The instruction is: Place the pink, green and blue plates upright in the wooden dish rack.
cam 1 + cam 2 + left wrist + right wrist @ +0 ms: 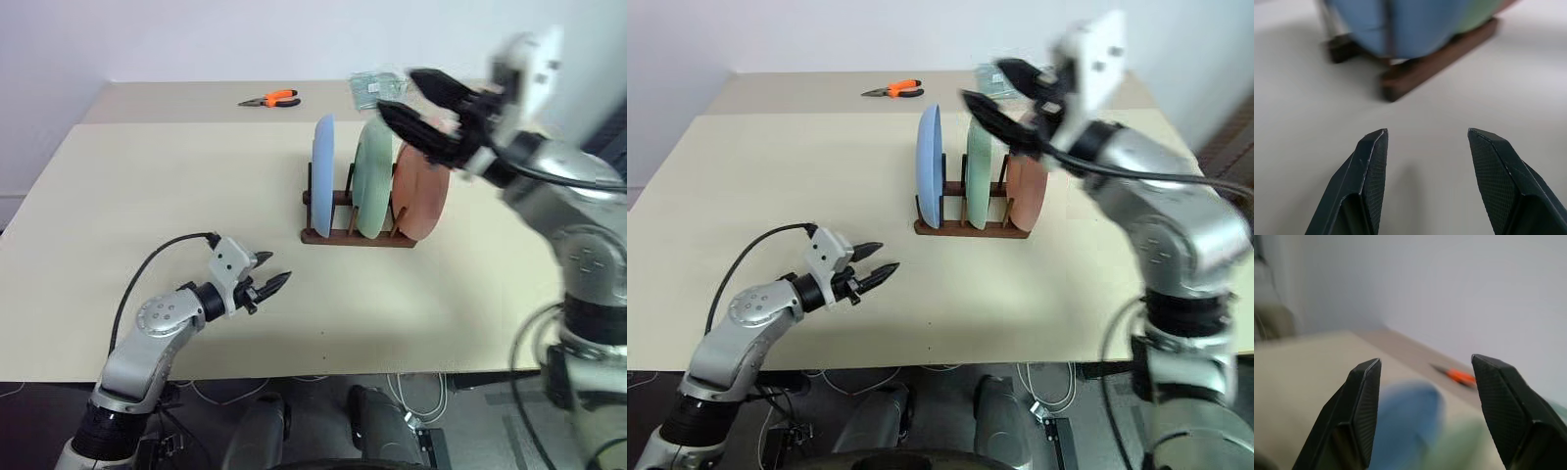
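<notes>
The wooden dish rack [355,235] stands mid-table with three plates upright in it: the blue plate [322,176] on the left, the green plate [373,178] in the middle, the pink plate [423,191] on the right. My right gripper [404,95] hovers above the pink and green plates, open, holding nothing. Near the table's front left my left gripper [270,272] is open and empty, pointing toward the rack [1440,54] and the blue plate [1415,24].
Orange-handled pliers [271,99] lie at the far side of the beige table [147,196]. A clear plastic packet [375,86] sits behind the rack. A black cable runs along my left arm.
</notes>
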Available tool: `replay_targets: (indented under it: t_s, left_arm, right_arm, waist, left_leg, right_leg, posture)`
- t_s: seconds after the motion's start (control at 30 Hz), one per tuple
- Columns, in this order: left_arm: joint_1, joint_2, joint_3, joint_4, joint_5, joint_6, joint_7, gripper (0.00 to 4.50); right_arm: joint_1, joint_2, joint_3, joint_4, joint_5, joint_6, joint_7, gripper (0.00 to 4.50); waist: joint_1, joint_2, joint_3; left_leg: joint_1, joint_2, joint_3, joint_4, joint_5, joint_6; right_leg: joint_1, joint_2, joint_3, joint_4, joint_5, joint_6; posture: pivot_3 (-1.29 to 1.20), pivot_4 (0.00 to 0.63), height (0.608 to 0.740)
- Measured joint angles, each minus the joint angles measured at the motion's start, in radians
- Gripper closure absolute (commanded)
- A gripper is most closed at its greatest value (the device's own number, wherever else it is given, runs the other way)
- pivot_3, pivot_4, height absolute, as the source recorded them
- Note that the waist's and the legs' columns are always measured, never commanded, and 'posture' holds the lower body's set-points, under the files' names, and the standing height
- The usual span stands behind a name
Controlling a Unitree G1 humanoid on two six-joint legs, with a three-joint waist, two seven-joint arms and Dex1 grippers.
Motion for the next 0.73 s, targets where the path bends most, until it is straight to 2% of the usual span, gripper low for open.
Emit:
replay_targets:
  t_s: [0.07, 0.13, 0.23, 0.4, 0.73]
  left_arm:
    - [0.002, 0.014, 0.061, 0.044, 0.005, -0.029, 0.012, 1.86]
    - [0.014, 0.043, 0.132, 0.098, 0.009, -0.056, 0.016, 1.86]
    - [0.036, 0.069, 0.185, 0.147, 0.020, -0.099, 0.014, 1.86]
    - [0.082, 0.072, 0.194, 0.163, 0.031, -0.123, 0.014, 1.86]
    - [0.164, 0.057, 0.218, 0.120, 0.030, -0.124, 0.021, 1.86]
  right_arm:
    - [0.177, -0.077, -0.122, 0.039, -0.013, -0.009, 0.106, 1.53]
    - [0.348, -0.096, -0.202, 0.084, -0.041, -0.025, 0.196, 1.53]
    - [0.494, -0.094, -0.206, 0.135, -0.105, -0.079, 0.283, 1.53]
    - [0.484, -0.059, -0.153, 0.267, -0.225, -0.216, 0.294, 1.53]
    - [0.366, 0.022, -0.041, 0.513, -0.361, -0.414, 0.324, 1.53]
  waist:
    - [0.008, 0.000, 0.000]
    - [0.007, 0.001, -0.001]
    - [0.002, 0.002, -0.001]
    - [0.002, 0.002, 0.000]
    - [0.009, 0.002, 0.000]
  left_leg:
    - [0.000, 0.000, 0.000, 0.000, 0.000, 0.001]
    - [0.001, 0.001, 0.002, 0.000, -0.001, 0.001]
    - [0.002, 0.001, 0.005, 0.001, -0.001, 0.001]
    - [0.002, 0.001, 0.007, 0.001, -0.001, 0.001]
    - [0.001, 0.001, 0.007, 0.002, -0.001, 0.001]
  right_leg:
    - [0.000, 0.000, 0.000, 0.000, 0.000, 0.000]
    - [0.000, 0.000, 0.001, 0.001, 0.001, -0.001]
    - [0.000, -0.001, 0.002, 0.001, 0.000, 0.000]
    - [0.000, -0.002, 0.002, 0.000, 0.000, -0.001]
    - [0.000, -0.002, 0.002, 0.000, 0.002, -0.003]
  posture:
    - [0.00, 0.150, 0.740]
    - [0.00, 0.150, 0.740]
    - [0.00, 0.150, 0.740]
    - [0.00, 0.150, 0.740]
    - [0.00, 0.150, 0.740]
